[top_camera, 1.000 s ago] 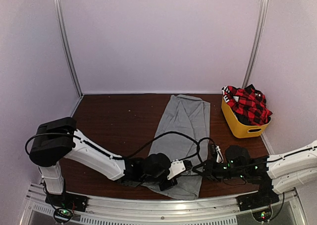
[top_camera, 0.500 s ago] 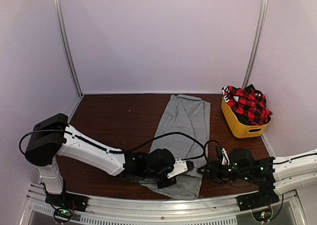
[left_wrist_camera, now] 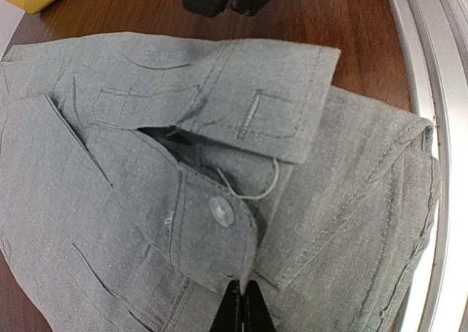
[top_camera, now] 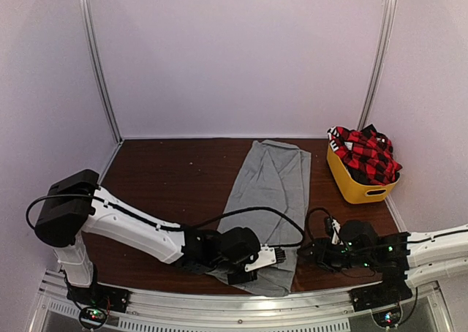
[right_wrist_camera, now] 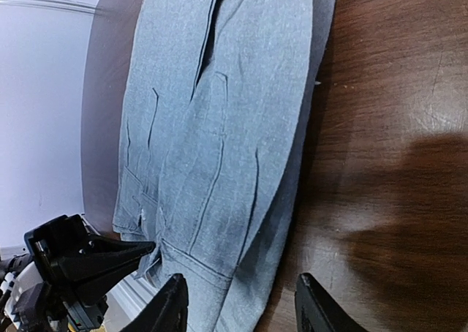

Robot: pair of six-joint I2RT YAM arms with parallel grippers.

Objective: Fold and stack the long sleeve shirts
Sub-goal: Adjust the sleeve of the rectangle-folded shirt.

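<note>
The light-grey shirt (top_camera: 267, 193) lies folded lengthwise down the middle of the brown table, its collar end at the near edge. My left gripper (top_camera: 274, 257) is shut on the cloth at the collar placket, just below a clear button (left_wrist_camera: 221, 210). My right gripper (top_camera: 306, 253) is open, low over the shirt's right edge (right_wrist_camera: 292, 200) near the collar end, holding nothing. Its fingers (right_wrist_camera: 170, 308) straddle the edge, one over the cloth, one over the wood. The red-and-black plaid shirt (top_camera: 365, 155) is heaped in the yellow tub (top_camera: 358, 189) at the far right.
The metal rail of the table's near edge (left_wrist_camera: 431, 91) runs right beside the collar. The enclosure's white walls stand behind and at both sides. Bare brown table (top_camera: 168, 178) lies left of the shirt.
Both grippers have stayed low near the near edge. My left gripper has barely shifted. My right arm has moved right.
</note>
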